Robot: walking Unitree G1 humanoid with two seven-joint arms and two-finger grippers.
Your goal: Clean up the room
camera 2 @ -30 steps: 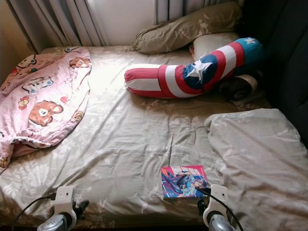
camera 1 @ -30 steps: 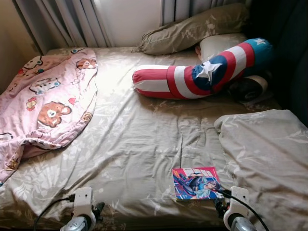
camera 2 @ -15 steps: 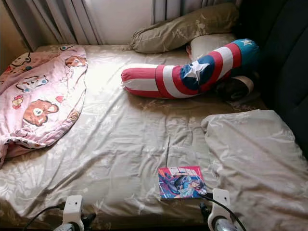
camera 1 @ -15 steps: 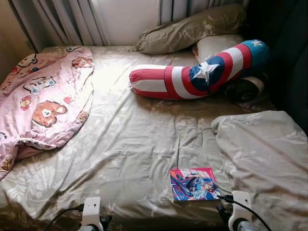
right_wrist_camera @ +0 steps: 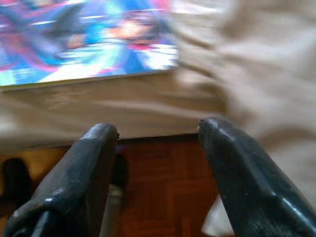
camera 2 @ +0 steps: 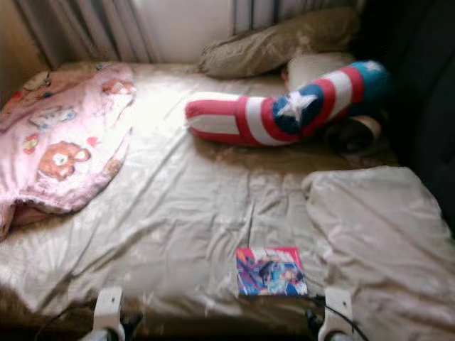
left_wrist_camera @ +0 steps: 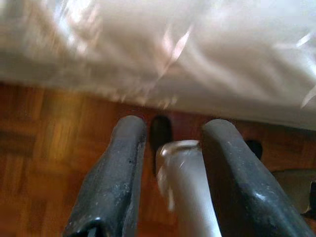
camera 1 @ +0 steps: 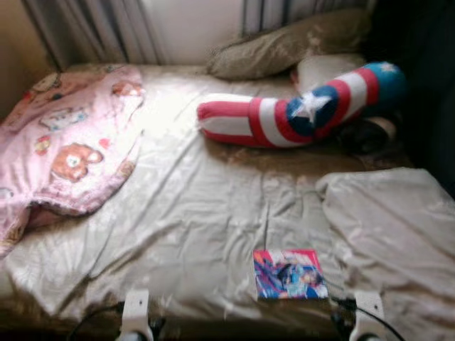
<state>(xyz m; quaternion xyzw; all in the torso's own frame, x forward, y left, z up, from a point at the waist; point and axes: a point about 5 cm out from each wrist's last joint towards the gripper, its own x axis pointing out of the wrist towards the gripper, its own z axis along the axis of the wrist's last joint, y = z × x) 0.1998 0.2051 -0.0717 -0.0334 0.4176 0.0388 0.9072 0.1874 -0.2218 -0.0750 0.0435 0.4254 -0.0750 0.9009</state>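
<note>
Both views from the head blurred. Landmark here: the book (camera 1: 290, 273), flat on the bed (camera 1: 206, 213) close to its near edge, cover up, bright pink and blue.

Nearest, low past the bed's near edge: right gripper (right_wrist_camera: 157, 129), just right of the book and nearer, fingers (right_wrist_camera: 232, 168) spread with nothing between them, book cover and sheet just beyond the tips, wood floor (right_wrist_camera: 163, 177) below. White wrist mount (camera 1: 368, 307) peeking up right of the book's near corner. Left gripper (left_wrist_camera: 170, 129) well left of the book, also at the bed's edge, fingers (left_wrist_camera: 116, 173) parted with nothing pinched; a silver part of the robot seen through the gap, parquet underneath, sheet hanging beyond.

Right of the book, just beside it: folded beige blanket (camera 1: 394, 234) running toward the bed's right side.

Left of the book and farther back: pink quilt (camera 1: 64, 149) with bear prints, rumpled, covering the bed's left part.

Beyond the book, well apart: red, white and blue bolster (camera 1: 298, 110) with a white star, curved across the bed. Behind that, an olive pillow (camera 1: 291, 44) and a pale pillow (camera 1: 323, 67) against the far wall. Curtains (camera 1: 92, 28) farthest back, left of the olive pillow.
</note>
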